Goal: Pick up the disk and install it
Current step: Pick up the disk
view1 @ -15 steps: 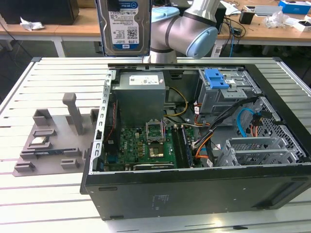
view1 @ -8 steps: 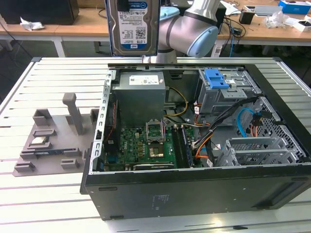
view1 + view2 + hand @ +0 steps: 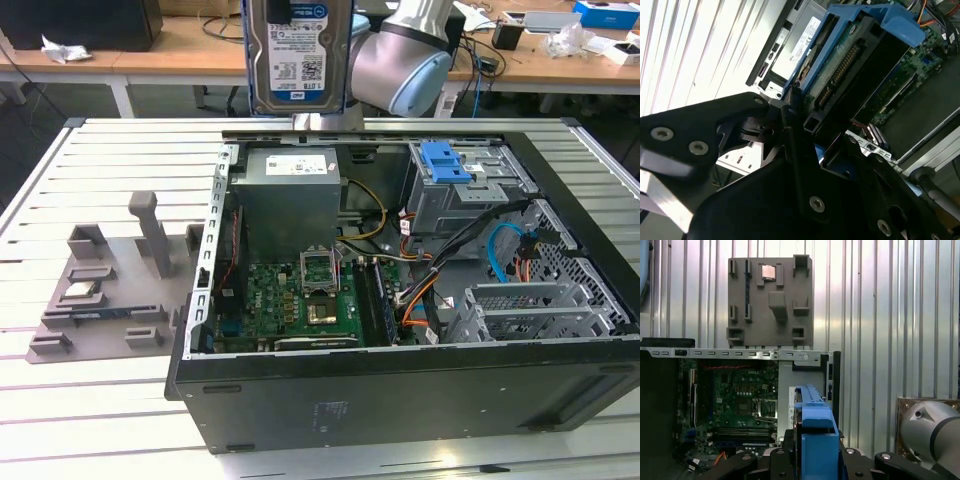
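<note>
Showing, near the edge of the slatted table (image 3: 60,400) at the exterior view's left, a grey moulded tray (image 3: 110,290) lying flat and seating a small square silver chip (image 3: 80,292) in one pocket.

Showing next an open black computer case (image 3: 400,400) lying on its side and taking up the table's middle and the exterior view's right. Inside, from that view's left: a grey power supply (image 3: 290,190) wearing a white label with print too small to read; a green motherboard (image 3: 290,300) with its bare socket (image 3: 322,270); orange and blue cables (image 3: 500,255) crossing in front of a metal drive cage (image 3: 470,190); a bare blue clip (image 3: 445,160) sitting on top of that cage.

Holding the disk (image 3: 298,50) upright in the air above the case's far wall, over the power supply end and well apart from the drive cage, with its white-and-blue label, barcodes and fine print facing the exterior camera. Hiding part of the silver arm (image 3: 400,65) just behind it.

Gripping, in both wrist views, the disk's blue carrier: gripper (image 3: 815,455) jaws closed on the disk, black fingers (image 3: 790,125) pressing against the carrier's edge, connector side exposed in the second wrist view.

Standing beyond the table's far edge: wooden desks (image 3: 180,45) strewn with small items.
</note>
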Available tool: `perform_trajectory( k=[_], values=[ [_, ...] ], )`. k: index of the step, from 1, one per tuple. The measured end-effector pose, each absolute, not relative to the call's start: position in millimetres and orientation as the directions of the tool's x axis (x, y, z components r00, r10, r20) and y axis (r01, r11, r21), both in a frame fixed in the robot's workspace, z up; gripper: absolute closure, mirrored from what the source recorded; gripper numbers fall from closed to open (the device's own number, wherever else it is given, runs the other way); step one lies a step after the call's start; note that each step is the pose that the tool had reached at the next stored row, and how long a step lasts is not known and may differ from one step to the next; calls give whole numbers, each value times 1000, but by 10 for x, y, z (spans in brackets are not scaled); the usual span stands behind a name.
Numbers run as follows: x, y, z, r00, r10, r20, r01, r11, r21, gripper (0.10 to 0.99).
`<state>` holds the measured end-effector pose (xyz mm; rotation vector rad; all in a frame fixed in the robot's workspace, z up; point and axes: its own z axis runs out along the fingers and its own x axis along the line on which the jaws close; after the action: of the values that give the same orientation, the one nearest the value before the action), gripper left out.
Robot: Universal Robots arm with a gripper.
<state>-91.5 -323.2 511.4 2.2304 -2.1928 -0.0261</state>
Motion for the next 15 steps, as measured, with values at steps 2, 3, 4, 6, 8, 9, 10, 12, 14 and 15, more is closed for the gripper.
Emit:
perform_trajectory(
  k=[2,3,4,6,8,9,10,12,14,15],
  values=[
    [-699,-3232,5112,17,-1000,-2,-1000,-17,21,722],
    [-677,-3232,5113,17,-1000,-2,-1000,-17,21,722],
    [-661,-3232,5113,17,-1000,-2,-1000,-17,21,722],
    [-610,-3232,5112,17,-1000,-2,-1000,-17,21,722],
    [-571,-3232,5112,17,-1000,-2,-1000,-17,21,722],
    [-554,-3232,5112,17,-1000,-2,-1000,-17,21,722],
    [-537,-3231,5112,17,-1000,-2,-1000,-17,21,722],
    [-475,-3231,5112,17,-1000,-2,-1000,-17,21,722],
    [-409,-3231,5111,17,-1000,-2,-1000,-17,21,722],
    [-373,-3231,5111,17,-1000,-2,-1000,-17,21,722]
  ],
)
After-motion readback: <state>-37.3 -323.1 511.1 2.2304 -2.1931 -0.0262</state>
